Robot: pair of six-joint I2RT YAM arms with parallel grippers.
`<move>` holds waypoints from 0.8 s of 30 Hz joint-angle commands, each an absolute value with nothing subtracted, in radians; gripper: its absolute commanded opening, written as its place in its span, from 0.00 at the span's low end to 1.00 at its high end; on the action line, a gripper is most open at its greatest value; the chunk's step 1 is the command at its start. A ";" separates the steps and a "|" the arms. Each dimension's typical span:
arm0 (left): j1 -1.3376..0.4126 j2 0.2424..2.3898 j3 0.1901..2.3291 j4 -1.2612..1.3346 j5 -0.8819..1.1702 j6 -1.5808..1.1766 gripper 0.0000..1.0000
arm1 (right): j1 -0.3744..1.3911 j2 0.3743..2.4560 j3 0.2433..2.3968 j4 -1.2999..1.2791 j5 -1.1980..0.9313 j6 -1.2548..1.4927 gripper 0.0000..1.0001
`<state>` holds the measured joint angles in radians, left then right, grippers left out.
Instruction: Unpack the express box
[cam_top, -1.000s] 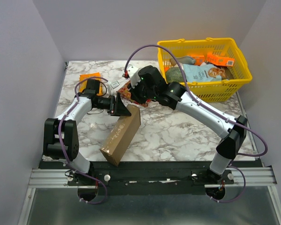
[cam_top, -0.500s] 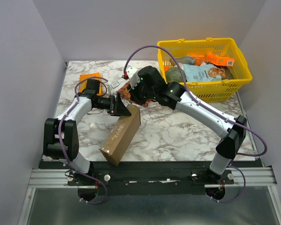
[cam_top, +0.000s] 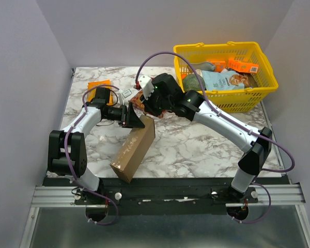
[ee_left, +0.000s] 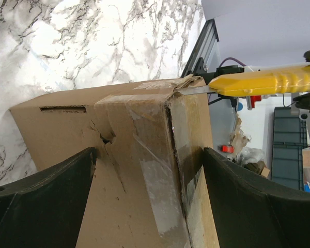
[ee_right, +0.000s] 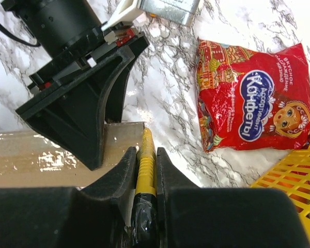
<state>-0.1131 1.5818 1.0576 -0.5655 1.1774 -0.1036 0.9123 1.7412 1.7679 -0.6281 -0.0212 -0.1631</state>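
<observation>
The express box (cam_top: 134, 149), plain brown cardboard with clear tape, is held slanted above the marble table. My left gripper (cam_top: 136, 121) is shut on its far end, with a black finger pressed on each side in the left wrist view (ee_left: 150, 152). My right gripper (cam_top: 152, 106) is shut on a yellow utility knife (ee_right: 146, 160). The knife's blade tip touches the box's top corner by the taped seam (ee_left: 196, 89). The box's edge (ee_right: 46, 155) and the left fingers (ee_right: 77, 103) show in the right wrist view.
A red snack bag (ee_right: 253, 103) lies on the table just beyond the right gripper. A yellow basket (cam_top: 225, 47) with several packets stands at the back right. An orange packet (cam_top: 99, 87) and a small silvery item (cam_top: 126, 93) lie at the back left.
</observation>
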 commanded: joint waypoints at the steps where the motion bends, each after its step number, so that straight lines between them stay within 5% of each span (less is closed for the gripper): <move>1: -0.126 1.618 1.031 -0.614 1.011 -0.028 0.90 | 0.919 1.718 1.755 -0.690 -0.023 -0.212 0.00; 24: -0.130 1.635 1.068 -0.568 0.971 -0.092 0.79 | 0.908 1.654 1.721 -0.815 0.054 -0.114 0.00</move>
<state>-0.1329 1.6085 1.0866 -0.6033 1.1774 -0.1066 0.9142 1.6829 1.7191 -0.6792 0.0067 -0.1802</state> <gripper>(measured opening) 0.875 0.223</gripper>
